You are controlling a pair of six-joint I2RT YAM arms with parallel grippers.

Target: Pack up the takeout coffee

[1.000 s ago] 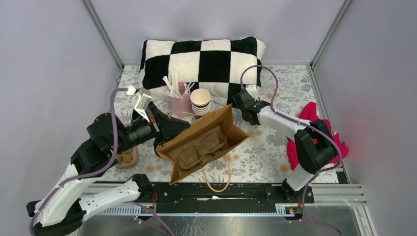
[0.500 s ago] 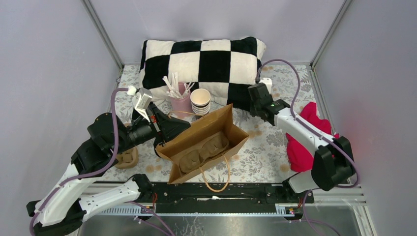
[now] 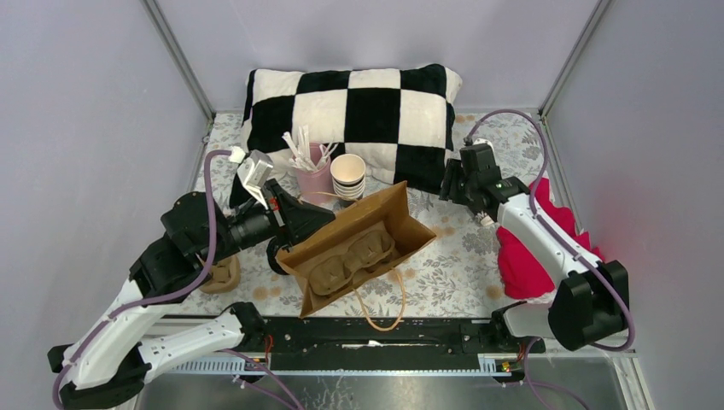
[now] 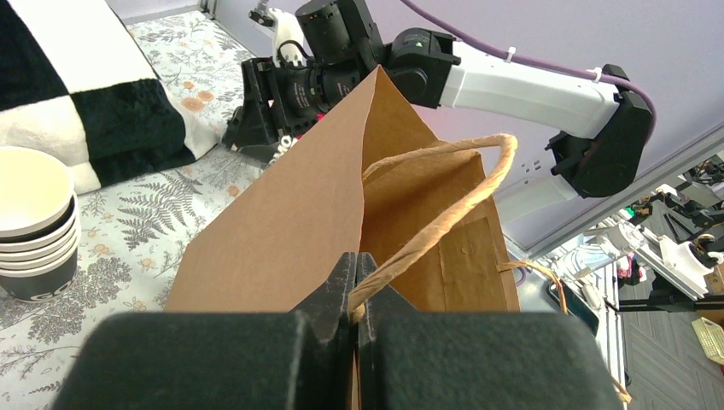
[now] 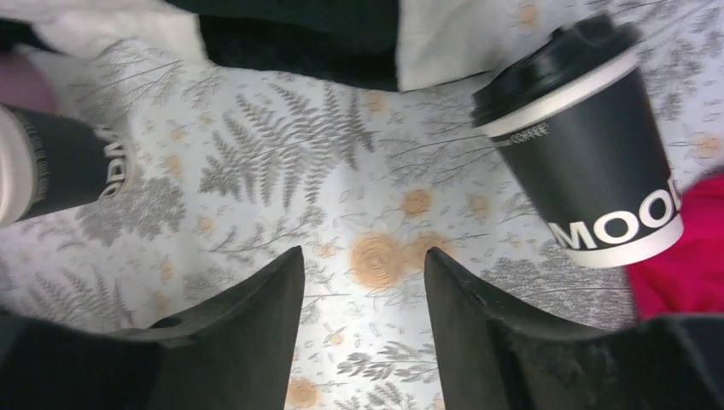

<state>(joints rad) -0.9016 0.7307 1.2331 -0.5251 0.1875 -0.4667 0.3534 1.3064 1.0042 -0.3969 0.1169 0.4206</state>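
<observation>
The right wrist camera best shows the takeout coffee (image 5: 589, 145), on the bench (image 5: 376, 196) just beside the right end effector (image 5: 363, 256), whose fingers are apart. Overhead, the right arm (image 3: 534, 226), stretched forward to the right of the paper bag (image 3: 359, 248), hides most of it. The left end effector (image 4: 354, 278) is clamped on the bag's handle (image 4: 444, 213).

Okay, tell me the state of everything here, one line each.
Takeout coffee: lid on, not gripped.
Paper bag: open, carrier inside with empty sockets.
Left gripper: shut on bag handle.
Right gripper: open, empty.
Cup stack: lidless, nested.
</observation>
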